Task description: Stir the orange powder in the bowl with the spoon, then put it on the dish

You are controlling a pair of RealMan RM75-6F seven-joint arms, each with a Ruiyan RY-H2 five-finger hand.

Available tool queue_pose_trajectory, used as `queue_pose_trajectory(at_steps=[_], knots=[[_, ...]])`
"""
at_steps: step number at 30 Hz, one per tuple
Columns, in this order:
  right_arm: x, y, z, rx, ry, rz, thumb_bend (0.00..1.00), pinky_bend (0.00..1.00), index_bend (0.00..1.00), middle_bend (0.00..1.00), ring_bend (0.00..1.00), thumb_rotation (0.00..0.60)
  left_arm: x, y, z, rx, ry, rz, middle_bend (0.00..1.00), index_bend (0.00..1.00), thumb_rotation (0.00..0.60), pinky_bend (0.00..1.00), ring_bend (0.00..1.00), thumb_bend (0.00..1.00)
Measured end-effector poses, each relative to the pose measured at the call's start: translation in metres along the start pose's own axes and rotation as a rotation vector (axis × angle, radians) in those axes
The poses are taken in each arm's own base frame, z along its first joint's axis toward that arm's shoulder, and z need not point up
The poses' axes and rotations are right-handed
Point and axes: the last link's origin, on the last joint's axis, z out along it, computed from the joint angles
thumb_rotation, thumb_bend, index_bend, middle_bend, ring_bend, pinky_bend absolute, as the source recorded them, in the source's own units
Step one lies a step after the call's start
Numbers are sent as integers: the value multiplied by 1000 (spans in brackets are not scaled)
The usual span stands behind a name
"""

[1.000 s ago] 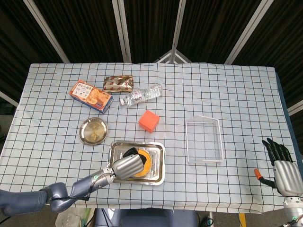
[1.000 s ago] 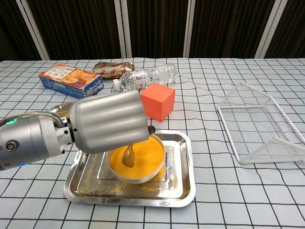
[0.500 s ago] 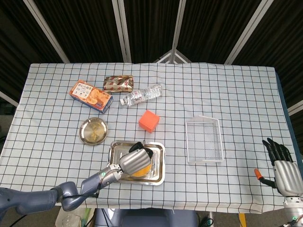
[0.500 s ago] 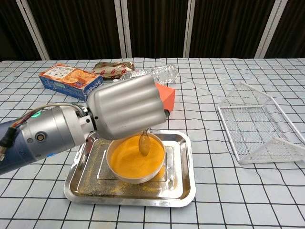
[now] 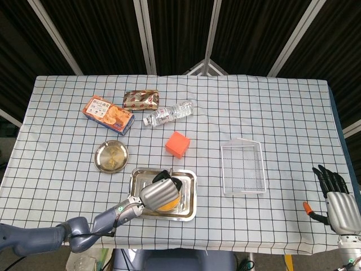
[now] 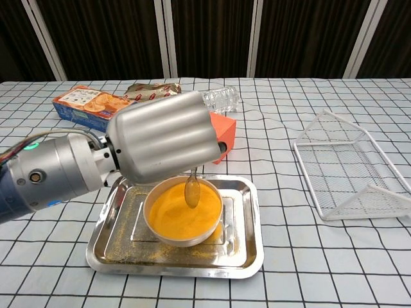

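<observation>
My left hand (image 6: 164,144) (image 5: 159,193) hovers over the white bowl (image 6: 160,236) of orange powder (image 6: 176,215) and holds the spoon (image 6: 192,191), whose powder-coated head hangs down at the powder's far side. The bowl (image 5: 175,199) stands in a steel tray (image 6: 241,247) (image 5: 189,212) dusted with powder. The round metal dish (image 5: 110,156) lies left of the tray, apart from it; the chest view hides it behind the hand. My right hand (image 5: 337,199) hovers open above the table's near right edge, seen only in the head view.
An orange cube (image 5: 177,144) (image 6: 225,131) sits just behind the tray. Further back lie a water bottle (image 5: 168,113), a cracker box (image 5: 108,113) and a brown snack packet (image 5: 141,100). A white wire basket (image 5: 243,167) (image 6: 350,170) stands to the right.
The left hand has swept the spoon from the middle of the powder toward the bowl's far right side and lifted it a little. The right hand has stayed put.
</observation>
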Motion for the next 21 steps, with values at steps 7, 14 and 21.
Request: queue_pose_trajectory(at_steps=[7, 14, 21], knots=[[0, 0, 0, -2, -2, -2, 360, 0, 0, 0, 0, 600, 0, -3, -7, -12, 1, 18, 1000, 783, 600, 967, 945, 707], [0, 0, 0, -5, -3, 0, 360, 0, 0, 0, 0, 600, 0, -4, -6, 4, -3, 4, 1000, 783, 600, 967, 945, 707], [0, 1, 0, -4, -2, 3, 360, 0, 0, 0, 0, 600, -4, -5, -8, 9, -29, -6, 1000, 783, 600, 967, 945, 707]])
